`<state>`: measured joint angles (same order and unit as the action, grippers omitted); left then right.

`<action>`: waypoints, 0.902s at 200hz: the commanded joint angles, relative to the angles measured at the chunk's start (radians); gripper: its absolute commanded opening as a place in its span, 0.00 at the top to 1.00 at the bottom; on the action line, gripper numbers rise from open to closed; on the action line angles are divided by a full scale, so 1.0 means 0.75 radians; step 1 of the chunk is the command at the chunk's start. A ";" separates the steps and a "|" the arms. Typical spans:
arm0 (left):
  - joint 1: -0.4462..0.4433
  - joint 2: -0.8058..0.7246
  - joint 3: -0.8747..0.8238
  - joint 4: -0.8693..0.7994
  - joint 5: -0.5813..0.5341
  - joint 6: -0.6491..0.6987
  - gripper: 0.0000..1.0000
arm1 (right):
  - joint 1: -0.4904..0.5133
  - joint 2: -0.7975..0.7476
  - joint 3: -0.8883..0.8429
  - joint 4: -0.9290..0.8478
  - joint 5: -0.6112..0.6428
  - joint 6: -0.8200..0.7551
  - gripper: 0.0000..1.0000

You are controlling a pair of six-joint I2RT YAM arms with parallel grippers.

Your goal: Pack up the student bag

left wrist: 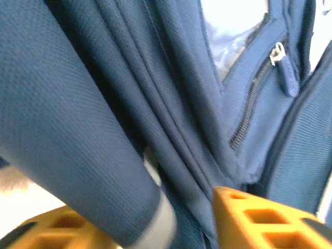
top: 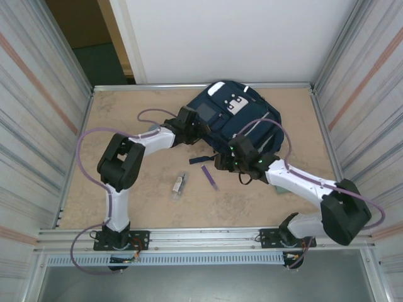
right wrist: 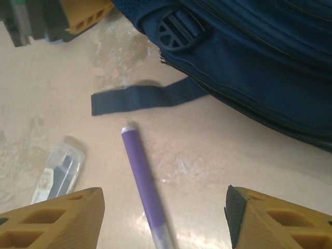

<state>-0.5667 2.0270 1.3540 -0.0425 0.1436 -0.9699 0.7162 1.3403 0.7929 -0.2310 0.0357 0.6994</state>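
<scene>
Pen (top: 210, 177) before student bag (top: 252, 110); packet (top: 179, 185) left of pen.

White-black arms (top: 154, 139), purple cables (top: 79, 151), orange pincer fingers (right wrist: 57, 218)

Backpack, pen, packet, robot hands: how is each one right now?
Backpack: lying on the table.
Pen: lying flat, not held.
Packet: lying flat, not held.
Left gripper: astride a backpack fold, grip unclear.
Right gripper: open above the pen.
</scene>
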 commanded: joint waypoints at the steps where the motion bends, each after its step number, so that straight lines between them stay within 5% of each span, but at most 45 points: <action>1: -0.051 0.027 0.111 -0.079 -0.140 0.096 0.78 | 0.022 0.117 0.035 0.179 0.110 -0.034 0.35; 28: -0.091 -0.042 0.115 -0.129 -0.170 0.166 1.00 | -0.003 0.289 0.092 0.266 0.117 -0.138 0.35; 65: -0.094 -0.157 0.035 -0.114 -0.041 0.069 1.00 | -0.031 0.420 0.140 0.385 0.116 -0.188 0.37; 93: -0.094 -0.205 0.002 -0.106 0.045 0.008 1.00 | -0.015 0.498 0.232 0.259 0.392 -0.076 0.43; 130: -0.095 -0.217 -0.021 -0.087 0.109 -0.031 1.00 | 0.002 0.587 0.292 0.252 0.515 -0.019 0.48; 180: -0.095 -0.196 -0.054 -0.057 0.155 -0.073 1.00 | 0.001 0.557 0.280 0.296 0.536 -0.048 0.72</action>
<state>-0.6201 1.9430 1.3350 -0.1036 0.1383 -0.9958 0.7280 1.7645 0.9737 -0.0574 0.3676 0.6735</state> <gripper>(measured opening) 0.056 0.345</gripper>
